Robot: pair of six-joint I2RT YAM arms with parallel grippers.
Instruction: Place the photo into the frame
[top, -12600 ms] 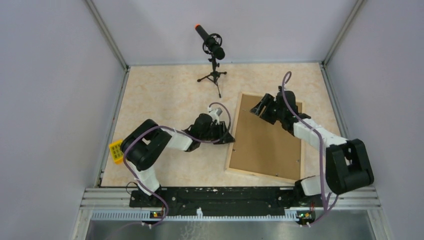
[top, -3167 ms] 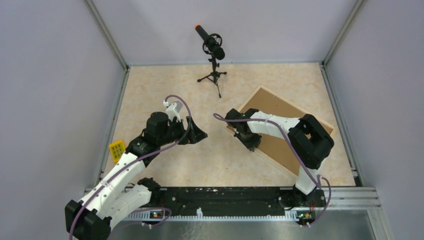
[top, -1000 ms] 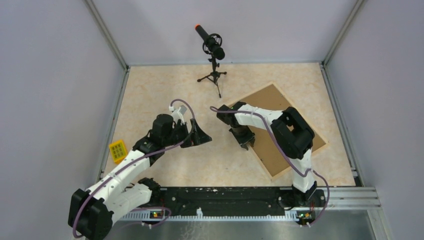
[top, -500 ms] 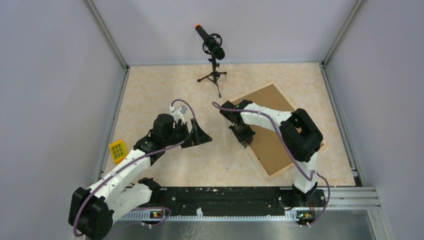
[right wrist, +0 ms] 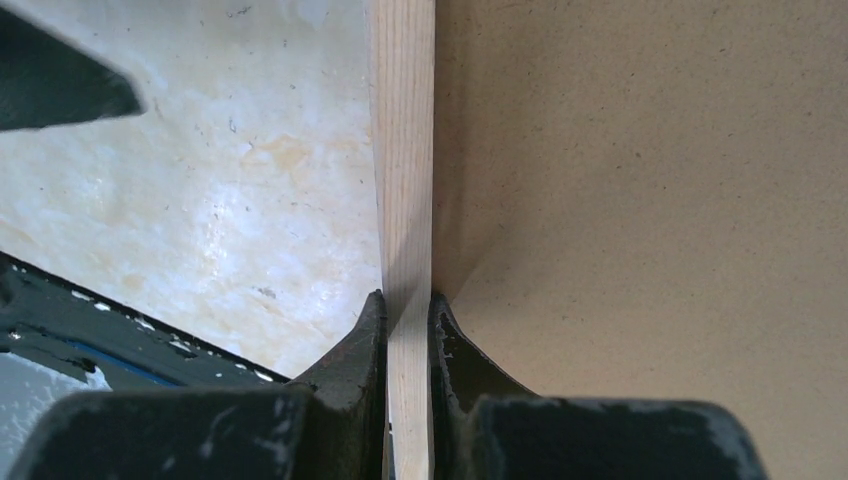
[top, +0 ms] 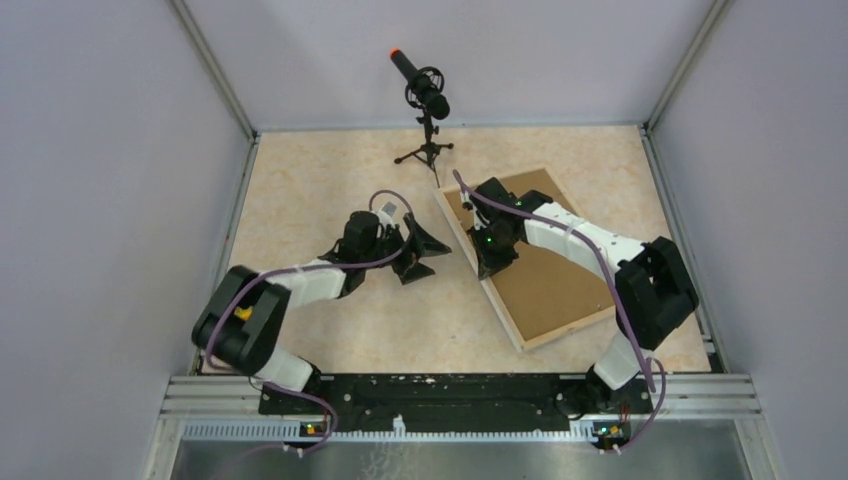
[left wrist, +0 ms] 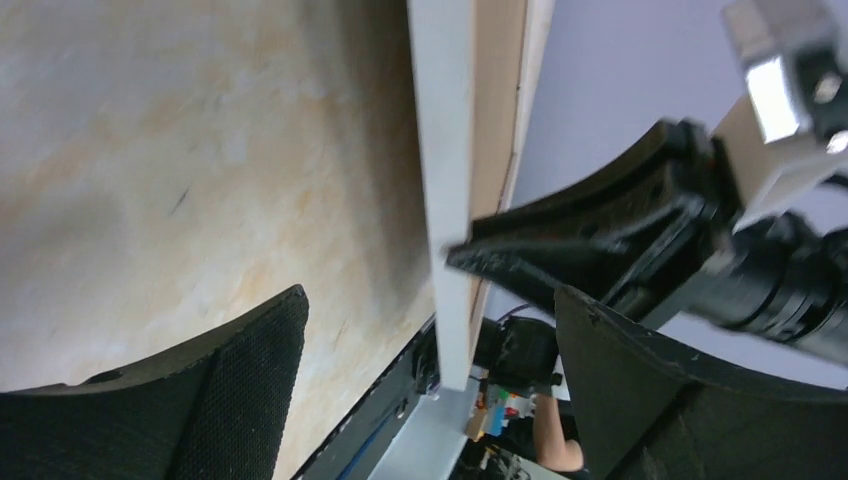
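Little is done so far: the frame (top: 566, 330) shows its brown board (top: 545, 270) upward, the right gripper (right wrist: 407, 300) is clenched on its rim, the left gripper (top: 425, 250) is spread wide just beside that rim, and the photo is nowhere in view.

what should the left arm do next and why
Probably ease the left gripper forward and close it on the pale edge of the frame. Its jaws stand wide open with that edge lined up between them, not touching it, while the right gripper pinches the same edge alone.
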